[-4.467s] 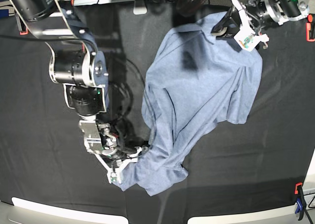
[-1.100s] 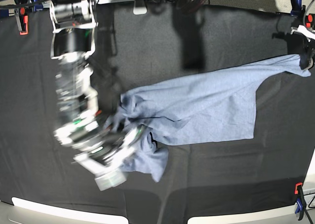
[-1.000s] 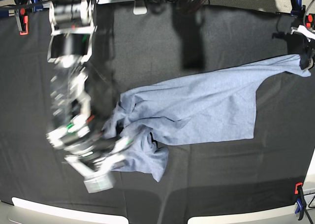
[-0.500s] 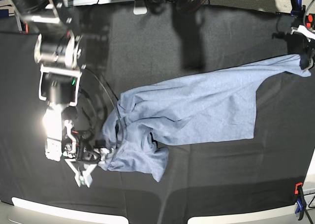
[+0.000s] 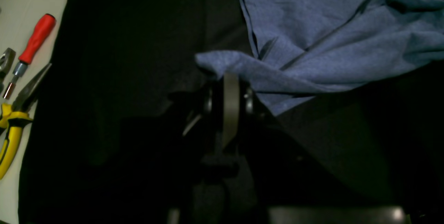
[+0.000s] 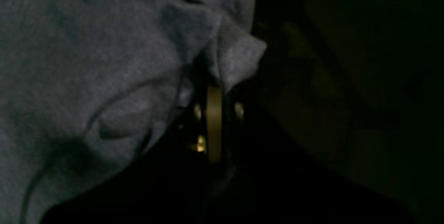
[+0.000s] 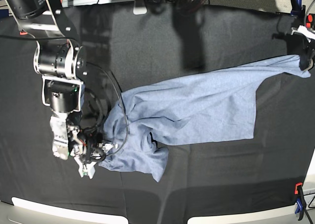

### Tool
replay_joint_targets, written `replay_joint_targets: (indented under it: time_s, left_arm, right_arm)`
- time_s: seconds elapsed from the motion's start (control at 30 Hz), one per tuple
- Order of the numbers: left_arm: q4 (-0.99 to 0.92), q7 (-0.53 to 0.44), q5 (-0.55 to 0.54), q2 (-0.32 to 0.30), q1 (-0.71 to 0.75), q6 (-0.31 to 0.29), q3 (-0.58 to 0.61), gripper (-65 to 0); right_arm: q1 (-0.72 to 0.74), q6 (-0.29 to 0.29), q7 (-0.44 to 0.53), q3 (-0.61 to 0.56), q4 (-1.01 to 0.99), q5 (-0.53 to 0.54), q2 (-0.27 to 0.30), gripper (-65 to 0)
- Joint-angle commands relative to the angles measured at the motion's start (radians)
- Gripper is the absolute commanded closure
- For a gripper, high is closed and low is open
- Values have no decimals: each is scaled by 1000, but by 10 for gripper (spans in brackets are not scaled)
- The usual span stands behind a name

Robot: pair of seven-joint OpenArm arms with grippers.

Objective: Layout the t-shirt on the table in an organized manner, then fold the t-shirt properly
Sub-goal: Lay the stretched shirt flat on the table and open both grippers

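Right now the shirt (image 7: pixel 197 106) lies stretched across the table (image 7: pixel 162 42) in base view, one end pulled out toward the far right edge, the other bunched and crumpled near the lower left. No lettering visible on the side facing up.

Left gripper (image 5: pixel 230 78): jaws clenched on a corner of the shirt (image 5: pixel 329 36); fabric drapes over the fingertips in the left wrist view. In base view this gripper (image 7: pixel 307 62) sits at the right edge, holding the stretched-out tip.

Right gripper (image 6: pixel 215 78): jaws closed, pinching a small fold of the shirt (image 6: pixel 86 61); a cloth tab sticks up just above the tips in the right wrist view. In base view it (image 7: pixel 96 157) is low at the shirt's crumpled left end, arm reaching down from upper left.

Off the table's black cloth, left wrist view shows a red-handled screwdriver (image 5: pixel 33 45) and yellow-handled pliers (image 5: pixel 14 127) on a pale surface. Orange clamp (image 7: pixel 298 188) w/ a blue one just below it at the table's lower right edge.
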Motion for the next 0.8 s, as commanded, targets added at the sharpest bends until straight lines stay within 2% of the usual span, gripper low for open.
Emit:
replay_joint_targets:
  time_s: [0.0,0.17,0.33,0.43,0.57,0.7,0.77]
  left_arm:
    - [14,-26,-19,-14,6,-2,-10,0]
    - [14,-26,-19,-14,6,-2,-10,0]
    - [14,-14,-20,-14,6,-2,-10,0]
    - [14,-7,-21,-14,6,-2,-10,0]
    - [14,46,-31,16,9,-3,-10,0]
    - [14,57,-78,48,47,-49,-10,0]
    - [14,61,-100,55,72,-52,-10,0]
  right_arm:
    - [42,18,-21,2,50,-18,19,0]
    - [7,31,-261,2,217,-50,90,0]
    - [-83,30,-283,2,335,-21,190,0]
    - [-130,30,-273,3,354,-22,228,0]
    - [-175,24,-303,3,354,-23,252,0]
    - [-215,11,-369,30,354,-40,255,0]
    - [-234,11,-398,68,355,-57,257,0]
